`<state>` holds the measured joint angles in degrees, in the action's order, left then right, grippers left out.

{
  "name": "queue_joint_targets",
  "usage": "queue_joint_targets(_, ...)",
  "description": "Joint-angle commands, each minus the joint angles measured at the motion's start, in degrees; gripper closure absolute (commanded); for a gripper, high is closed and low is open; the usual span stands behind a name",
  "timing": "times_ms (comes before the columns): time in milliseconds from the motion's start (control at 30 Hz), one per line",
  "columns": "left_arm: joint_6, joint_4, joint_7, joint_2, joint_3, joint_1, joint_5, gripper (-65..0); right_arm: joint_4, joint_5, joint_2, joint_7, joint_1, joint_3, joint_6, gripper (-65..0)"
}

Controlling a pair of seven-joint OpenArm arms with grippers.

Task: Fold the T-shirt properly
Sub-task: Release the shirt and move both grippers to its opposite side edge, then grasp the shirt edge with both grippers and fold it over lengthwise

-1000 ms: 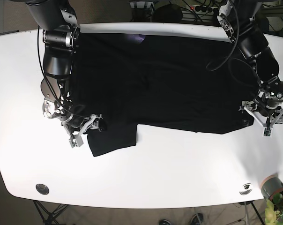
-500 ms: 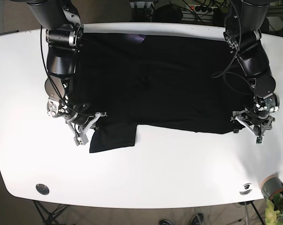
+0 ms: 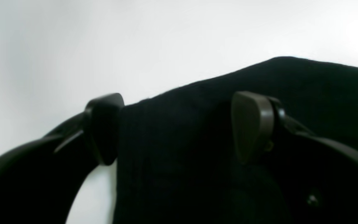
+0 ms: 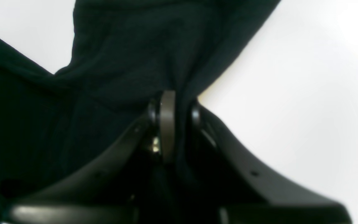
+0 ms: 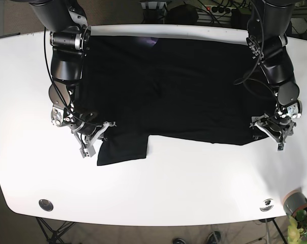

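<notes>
We see a black T-shirt (image 5: 179,91) spread flat on the white counter (image 5: 184,183), and we take the T-shirt as our landmark. It covers the far half of the counter, and one sleeve (image 5: 122,150) sticks out from its near edge toward us, on the left part of the base view.

At the left corner of the T-shirt, just beside this sleeve, is the right pincer (image 5: 95,138). In the right wrist view the right pincer (image 4: 174,109) has its two fingers pressed almost together, and a fold of the black cloth (image 4: 129,59) is pinched between them. The cloth rises from the fingers in a bunched ridge, with white counter on both sides of it.

At the right end of the T-shirt, on its near corner, is the left pincer (image 5: 272,128). In the left wrist view the left pincer (image 3: 176,127) is spread wide. One finger (image 3: 103,127) stands at the edge of the cloth, where it meets the bare counter, and the other finger (image 3: 252,124) stands over the cloth. The corner of the T-shirt (image 3: 197,140) lies between them; we cannot tell whether the fingers touch it.

Near the right front corner of the counter, well apart from the T-shirt, a small grey pot (image 5: 295,202) with a green plant (image 5: 303,226) is seen.
</notes>
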<state>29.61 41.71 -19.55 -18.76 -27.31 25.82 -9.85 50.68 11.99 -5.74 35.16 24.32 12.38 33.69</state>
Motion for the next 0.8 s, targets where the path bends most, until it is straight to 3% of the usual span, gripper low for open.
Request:
queue_joint_targets(0, 0.2, 0.7, 1.1, -0.9, -0.1, 0.9, 0.6, -49.3, 0.9, 0.2, -0.4, 0.1, 1.4, 0.1, 0.37, -5.1)
queue_joint_targets(100, 0.2, 0.6, 1.2, -0.9, -0.1, 0.9, 0.6, -35.7, 0.9, 0.2, -0.4, 0.1, 1.6, 0.1, 0.37, -4.9)
queue_joint_targets(200, 0.2, -2.0, 1.5, -0.3, 0.0, 1.1, 0.6, -16.4, 0.9, 0.2, -0.4, 0.1, 1.8, 0.0, 0.37, -4.9)
queue_joint_targets(300, 0.2, -4.7, 3.6, -0.2, 0.0, 1.2, 0.6, -1.5, 0.9, -0.3, -0.4, 0.1, 2.8, 0.1, 0.37, -4.8)
queue_joint_targets(400, 0.2, -4.0, 7.8, -0.1, -0.1, 0.8, 0.6, 0.0, 0.9, -0.3, -0.4, 0.1, 3.5, 0.0, 0.37, -2.2)
queue_joint_targets(500, 0.6, -0.8, 8.2, 0.0, -0.4, 0.2, 0.7, 0.0, 2.3, 0.2, -0.5, 0.3, 3.9, 0.0, 0.37, -2.1)
queue_joint_targets(600, 3.2, 4.0, 6.4, 0.0, -0.4, -1.9, 2.1, 0.0, 6.7, -0.2, -0.6, 0.6, 2.9, 0.1, 0.37, -2.1)
queue_joint_targets(767, 4.1, 14.5, 0.2, 0.3, -0.5, -5.5, 8.9, 0.0, 16.2, -0.3, -0.7, 5.4, -0.2, 0.3, 0.37, -2.1)
